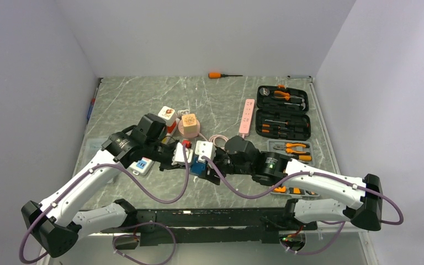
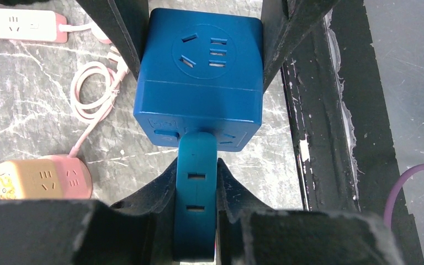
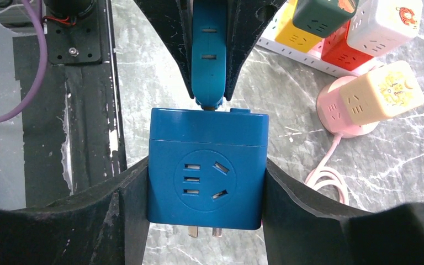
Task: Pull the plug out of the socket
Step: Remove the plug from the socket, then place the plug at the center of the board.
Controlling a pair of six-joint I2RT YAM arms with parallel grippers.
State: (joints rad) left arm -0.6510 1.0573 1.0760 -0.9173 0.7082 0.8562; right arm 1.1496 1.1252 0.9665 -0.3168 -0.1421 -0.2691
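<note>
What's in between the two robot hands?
Just the two blue pieces: the cube socket in the right gripper, and the flat plug in the left gripper, its end meeting the cube's face. Both wrist views show it.

Plug (image 2: 196, 204) against socket (image 2: 201, 83); tool case (image 1: 282, 124) behind, right.

R gripper (image 3: 205, 190) pinches the blue socket (image 3: 207, 160) from both sides, w/ two metal prongs (image 3: 203, 232) poking out under it. Straight above the socket, L gripper (image 3: 210, 33) clamps the teal plug (image 3: 208, 83), plug tip touching the socket's top face. Right of the socket & a bit up: beige cube (image 3: 383, 91) on a pink base (image 3: 337, 113), pink cord (image 3: 328, 176) looped below. Further up-right, a cluster of coloured cubes (image 3: 348, 52). Left of the socket: black rail (image 3: 91, 110) w/ purple cable (image 3: 27, 72).
</note>
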